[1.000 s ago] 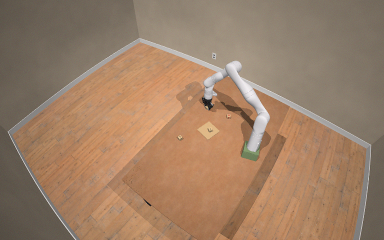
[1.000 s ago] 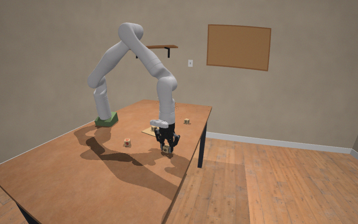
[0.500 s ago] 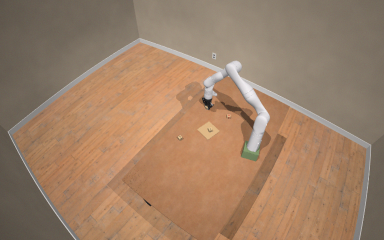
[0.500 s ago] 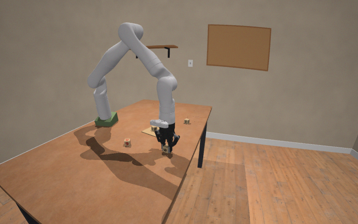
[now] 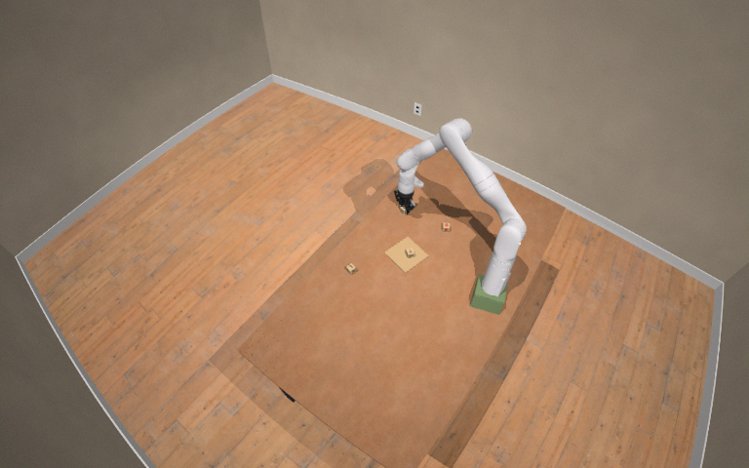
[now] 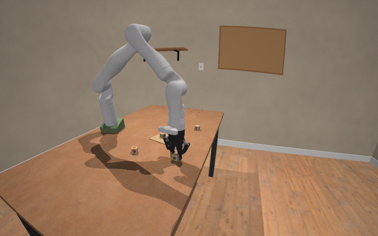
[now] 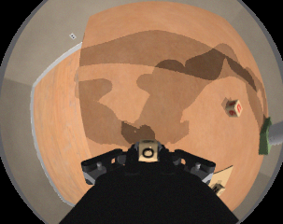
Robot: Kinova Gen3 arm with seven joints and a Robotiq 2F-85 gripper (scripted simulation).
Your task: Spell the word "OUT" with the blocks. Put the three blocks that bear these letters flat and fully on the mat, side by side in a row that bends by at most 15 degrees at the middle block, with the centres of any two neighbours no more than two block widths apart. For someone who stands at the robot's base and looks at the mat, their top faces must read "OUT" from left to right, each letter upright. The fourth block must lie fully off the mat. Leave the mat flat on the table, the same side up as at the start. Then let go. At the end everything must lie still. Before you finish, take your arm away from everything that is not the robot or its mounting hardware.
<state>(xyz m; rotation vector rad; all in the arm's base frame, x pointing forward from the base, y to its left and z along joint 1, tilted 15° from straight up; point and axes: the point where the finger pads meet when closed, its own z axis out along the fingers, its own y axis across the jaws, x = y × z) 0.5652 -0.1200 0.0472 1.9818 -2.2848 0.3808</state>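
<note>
My gripper [image 5: 406, 210] [image 6: 175, 158] [image 7: 148, 147] points down near the table's far end, its fingers against both sides of a wooden block [image 6: 174, 157] [image 7: 148, 151] with a black O on its top face. This block is at or very near table level. A second block [image 5: 410, 253] [image 6: 162, 135] [image 7: 218, 189] sits on the tan mat [image 5: 396, 254] [image 6: 155, 138] [image 7: 223, 175]. A third block [image 5: 351, 268] [image 6: 197, 127] stands off the mat. A red-marked block [image 5: 446, 227] [image 6: 134, 150] [image 7: 233, 108] also stands off it. Their top letters are too small to read surely.
The green robot base [image 5: 488, 296] [image 6: 112, 126] [image 7: 265, 137] stands beyond the mat from the third block. The red-marked block is on the base's side of the gripper. The long table edge [image 6: 197, 176] runs close to the held block. The arm's shadow falls across the table around the gripper.
</note>
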